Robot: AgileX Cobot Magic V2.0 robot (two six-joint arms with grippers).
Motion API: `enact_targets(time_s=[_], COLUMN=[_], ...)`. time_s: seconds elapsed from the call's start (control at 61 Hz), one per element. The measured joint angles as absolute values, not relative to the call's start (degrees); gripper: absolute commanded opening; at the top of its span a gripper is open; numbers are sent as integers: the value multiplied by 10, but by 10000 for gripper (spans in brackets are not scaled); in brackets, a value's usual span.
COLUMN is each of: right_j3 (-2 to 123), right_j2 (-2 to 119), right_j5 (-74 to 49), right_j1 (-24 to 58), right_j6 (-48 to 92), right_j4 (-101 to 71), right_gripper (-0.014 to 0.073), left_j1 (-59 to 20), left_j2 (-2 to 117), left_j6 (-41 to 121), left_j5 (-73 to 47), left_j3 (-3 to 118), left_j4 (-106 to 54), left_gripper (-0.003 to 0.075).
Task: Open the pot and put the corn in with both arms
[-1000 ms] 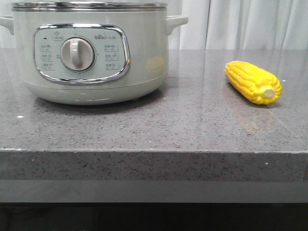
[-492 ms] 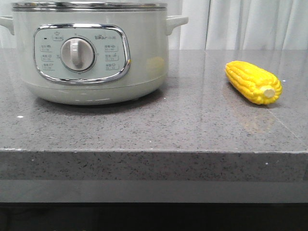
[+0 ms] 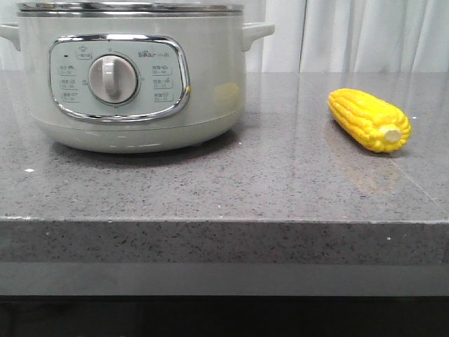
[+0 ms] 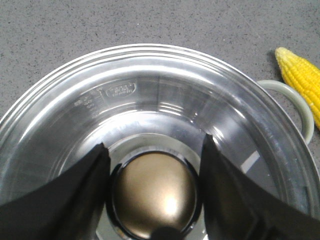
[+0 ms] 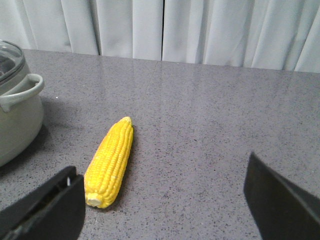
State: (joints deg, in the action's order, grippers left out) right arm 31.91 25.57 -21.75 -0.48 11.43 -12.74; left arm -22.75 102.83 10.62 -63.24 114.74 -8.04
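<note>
- The big pot (image 3: 133,77) sits on the left side of the grey stone table (image 3: 266,189), with its round dial facing the front.
- Its glass lid (image 4: 165,105) is on top, closed.
- The left gripper (image 4: 154,165) hangs right over the lid. Its two dark fingers (image 4: 75,200) stand one on each side of the shiny gold knob (image 4: 152,200). They are very close to it, but I cannot tell if they squeeze it.
- The yellow corn (image 3: 368,119) lies flat on the table, off to the right of the pot and well apart from it. Its pale stub end points toward the front.
- The right gripper (image 5: 165,200) is spread wide and holds nothing. It hangs near the corn's stub end, not touching it.
- White curtains (image 5: 165,30) hang behind the table.
</note>
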Motion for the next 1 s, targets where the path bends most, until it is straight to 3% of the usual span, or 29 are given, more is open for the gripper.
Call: enact_targets(time_s=[0.295,0.607,0.803,1.0], right_j3=[319,319,319,319], right_j2=[256,263,296,331], right_j5=[-218,-218,-218,-199], right_j1=[-5,-5,-5,-5], right_j6=[114,114,114,114], right_j4=[-127,-127,-127,-127], right_gripper=[652,652,652,652], left_j1=[-227,-227,-227,-227], left_j2=[1028,949,860,756], left_j6=[106,106,106,106], left_j5=[-649,-687,-687,-654], left_j3=[1206,1198,1107,943], left_j4=[-78,-78,-78,-78], left_gripper=[262,262,262,261])
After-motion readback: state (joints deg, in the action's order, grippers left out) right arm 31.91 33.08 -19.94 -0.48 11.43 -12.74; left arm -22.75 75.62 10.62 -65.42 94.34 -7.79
